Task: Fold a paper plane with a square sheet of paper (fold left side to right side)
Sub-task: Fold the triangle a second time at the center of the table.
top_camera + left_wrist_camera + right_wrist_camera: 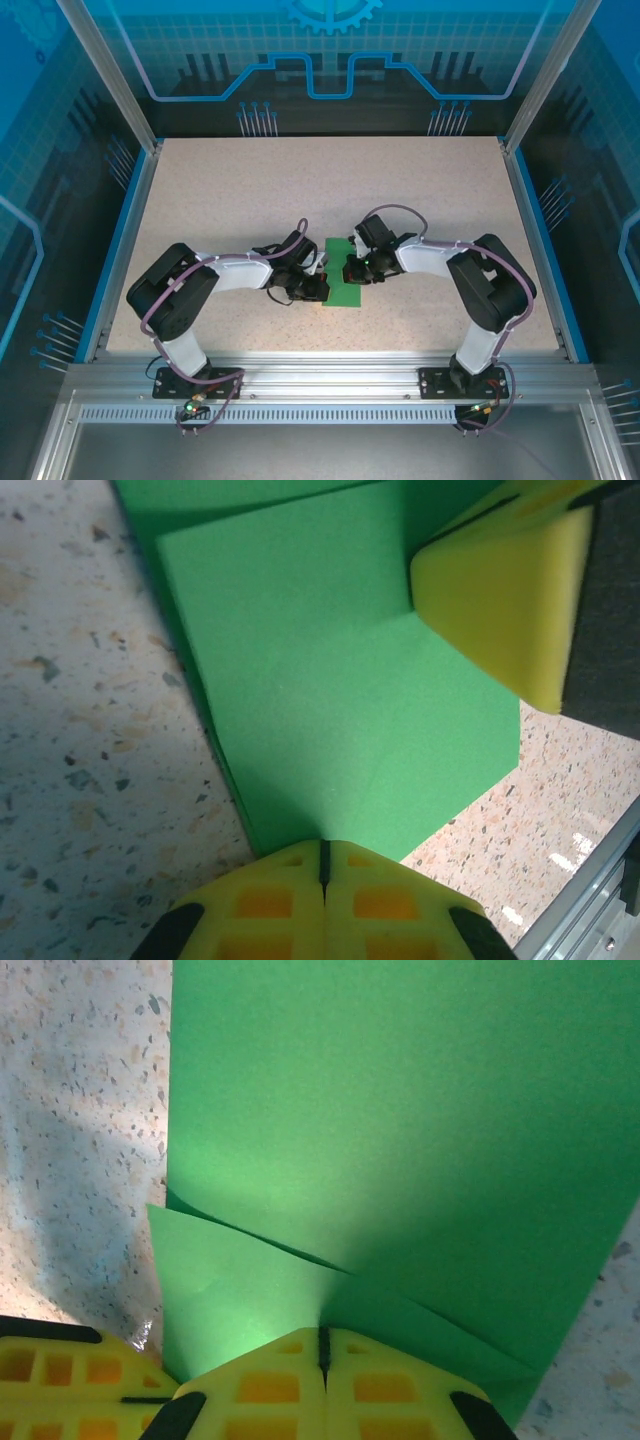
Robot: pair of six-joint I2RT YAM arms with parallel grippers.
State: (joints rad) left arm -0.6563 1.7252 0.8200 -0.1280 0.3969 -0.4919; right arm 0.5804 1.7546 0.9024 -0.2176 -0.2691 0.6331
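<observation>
Top external view. Both arms were bent inward, and their tools met at the near middle of the speckled tabletop (300, 190). The green paper (343, 296) lay flat there as a narrow strip running away from the bases, partly covered by the tools. The left tool (318, 288) sat at its left edge and the right tool (352, 270) over its right part. Jaw state could not be read at this distance.

Left wrist view. The left tool (324, 852) was closed, fingers pressed together with paper between them, and its tip was at the near edge of the green paper (330, 700). The paper showed two layers, with the lower one visible along the top and left of the upper. The right tool (520, 590) was on the paper's upper right corner. An aluminium rail (590, 900) crossed the lower right.

Right wrist view. The right tool (323, 1342) was also closed, its tip pinching the green paper (400, 1130). A layer edge ran diagonally from the left side toward the lower right, just ahead of the tip. The left tool (60, 1380) was at the lower left, beside the paper's left edge. Bare tabletop (80, 1110) lay to the left.
</observation>
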